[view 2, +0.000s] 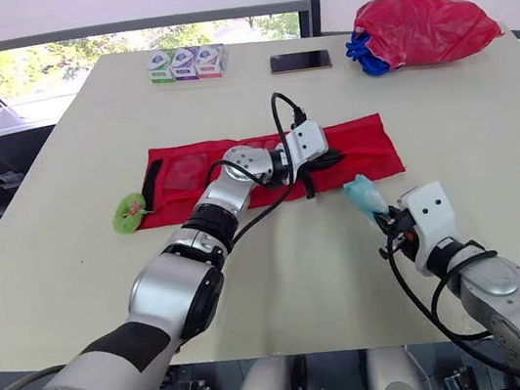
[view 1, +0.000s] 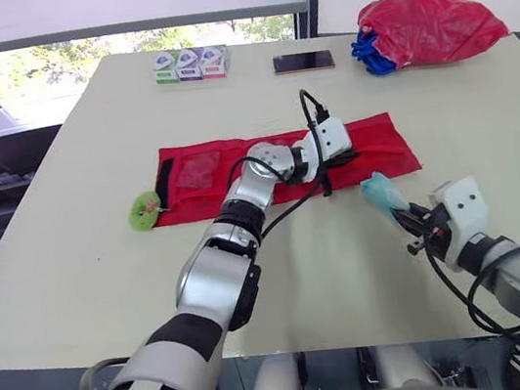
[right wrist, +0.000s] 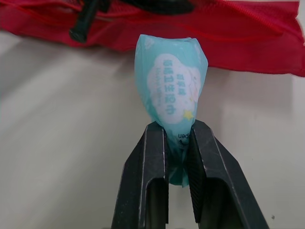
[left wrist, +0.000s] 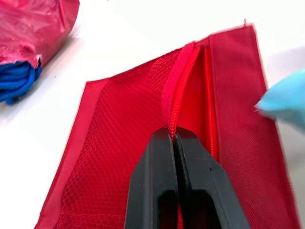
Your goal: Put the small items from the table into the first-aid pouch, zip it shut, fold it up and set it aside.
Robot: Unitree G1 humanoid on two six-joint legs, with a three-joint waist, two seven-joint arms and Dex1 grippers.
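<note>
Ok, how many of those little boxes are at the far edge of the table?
3, in a row at the far edge of the table, left of the phone: green box, purple box, then pink box nearest the phone. None seems hidden.

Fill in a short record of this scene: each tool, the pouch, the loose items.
Left tool: shut on the first-aid pouch at its zip edge
Right tool: shut on a teal packet, just off the pouch's near edge
Pouch: unfolded flat on the table, zip looks open
Attached: green item at the pouch's left end
Far edge: three boxes, phone, red bag
</note>
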